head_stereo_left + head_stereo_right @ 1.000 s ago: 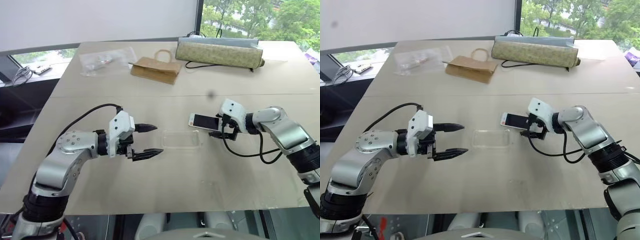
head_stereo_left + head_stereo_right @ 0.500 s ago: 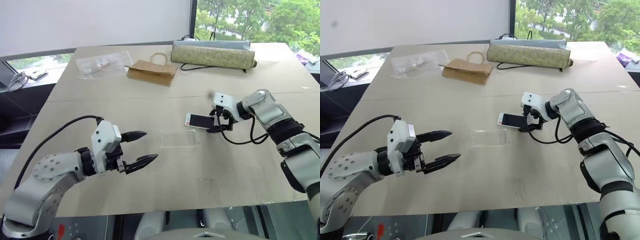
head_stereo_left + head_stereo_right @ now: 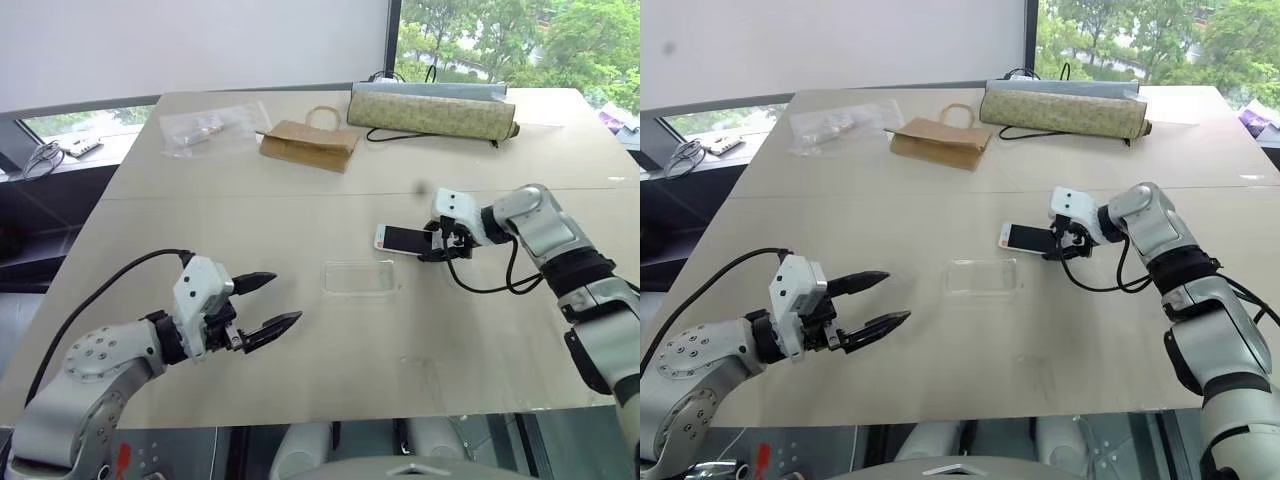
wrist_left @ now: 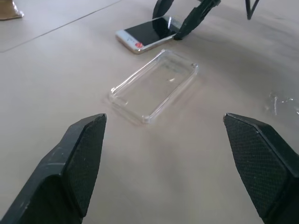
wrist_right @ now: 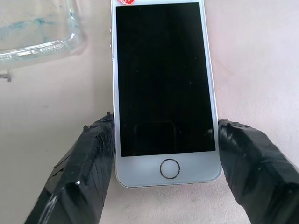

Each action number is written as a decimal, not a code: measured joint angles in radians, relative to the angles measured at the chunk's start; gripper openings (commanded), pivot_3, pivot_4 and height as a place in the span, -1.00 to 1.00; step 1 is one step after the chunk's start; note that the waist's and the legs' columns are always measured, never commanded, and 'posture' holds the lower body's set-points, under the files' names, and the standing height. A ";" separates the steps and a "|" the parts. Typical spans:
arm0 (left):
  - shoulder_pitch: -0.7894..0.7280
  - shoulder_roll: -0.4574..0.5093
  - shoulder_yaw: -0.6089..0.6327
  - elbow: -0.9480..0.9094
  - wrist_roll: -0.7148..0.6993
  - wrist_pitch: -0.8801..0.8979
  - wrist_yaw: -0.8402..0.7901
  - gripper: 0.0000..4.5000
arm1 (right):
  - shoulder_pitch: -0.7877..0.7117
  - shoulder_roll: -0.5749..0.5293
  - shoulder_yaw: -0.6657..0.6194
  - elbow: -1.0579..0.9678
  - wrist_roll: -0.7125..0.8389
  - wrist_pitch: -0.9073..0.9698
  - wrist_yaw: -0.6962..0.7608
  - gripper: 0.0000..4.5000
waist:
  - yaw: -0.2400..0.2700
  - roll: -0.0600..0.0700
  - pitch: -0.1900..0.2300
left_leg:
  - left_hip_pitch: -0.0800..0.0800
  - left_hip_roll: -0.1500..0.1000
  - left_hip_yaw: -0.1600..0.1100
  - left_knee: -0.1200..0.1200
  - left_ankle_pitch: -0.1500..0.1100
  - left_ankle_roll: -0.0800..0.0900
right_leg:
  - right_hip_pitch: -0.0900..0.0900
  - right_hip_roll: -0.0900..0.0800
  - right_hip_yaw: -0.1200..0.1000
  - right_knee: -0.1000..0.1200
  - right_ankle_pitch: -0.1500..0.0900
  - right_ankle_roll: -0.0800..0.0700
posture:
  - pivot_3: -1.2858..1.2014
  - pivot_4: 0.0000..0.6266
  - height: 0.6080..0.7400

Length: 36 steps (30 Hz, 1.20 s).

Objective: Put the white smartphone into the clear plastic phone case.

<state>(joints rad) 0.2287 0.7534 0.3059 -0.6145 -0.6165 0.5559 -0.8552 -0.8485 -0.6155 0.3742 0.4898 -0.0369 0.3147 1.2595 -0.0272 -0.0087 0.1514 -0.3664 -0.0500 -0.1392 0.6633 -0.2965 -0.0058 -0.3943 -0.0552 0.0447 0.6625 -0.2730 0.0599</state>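
White smartphone [image 5: 164,93], screen up, lies flat on the beige table [image 3: 330,380] to the right of centre, its home-button end toward the right gripper [image 5: 166,154]. The right gripper's two black fingers [image 5: 88,158] stand on either side of that end: one touches the phone's long edge, the other sits just beside the opposite edge, so the phone is bracketed between them; whether the grip is fully tight cannot be told. The clear plastic phone case [image 3: 360,278] lies open side up on the table, just beside the phone's far end and apart from it, between the two arms. In the left wrist view the case [image 4: 154,86] lies in front of the phone [image 4: 147,34], with the right gripper's fingertips at the phone's home-button end. The left gripper [image 3: 270,305] hangs above the table's left near part, well apart from the case, its fingers [image 4: 70,168] spread wide and holding nothing. At the table's far side lie a crinkled clear plastic bag [image 3: 205,125], a brown paper bag [image 3: 310,140] and a long patterned pouch [image 3: 432,108].
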 measured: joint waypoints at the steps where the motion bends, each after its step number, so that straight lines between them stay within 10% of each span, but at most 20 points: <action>1: 0.001 0.000 0.000 0.011 0.004 -0.003 -0.002 0.85 | 0.023 -0.017 -0.002 -0.075 0.019 0.043 0.022 0.30 | 0.000 0.001 0.000 | -0.003 0.000 0.000 0.000 0.000 0.000 | -0.004 0.000 0.000 0.000 0.000 0.000 | 0.03 -0.52 1.00; 10: -0.028 0.001 -0.020 0.109 0.066 -0.063 -0.015 0.85 | 0.145 -0.041 0.054 -0.596 0.062 0.248 0.008 0.30 | -0.010 0.001 0.000 | -0.017 -0.001 -0.001 -0.003 0.001 -0.001 | -0.020 -0.001 -0.001 -0.001 0.000 0.000 | 0.03 -0.52 1.00; 36: -0.008 -0.025 -0.073 0.117 0.123 -0.123 0.003 0.85 | 0.039 0.002 0.198 -0.552 -0.093 0.267 -0.014 0.30 | -0.011 0.000 0.000 | -0.015 -0.001 -0.001 -0.003 0.001 -0.001 | -0.019 -0.001 0.000 0.000 0.000 0.000 | 0.03 -0.52 1.00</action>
<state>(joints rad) 0.2204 0.7280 0.2329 -0.4975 -0.4939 0.4325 -0.8525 -0.8098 -0.6137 0.5718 -0.0626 -0.1296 0.5813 1.2451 -0.0378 -0.0082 0.1516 -0.3817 -0.0507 -0.1399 0.6604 -0.2959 -0.0068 -0.4135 -0.0560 0.0444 0.6624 -0.2728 0.0600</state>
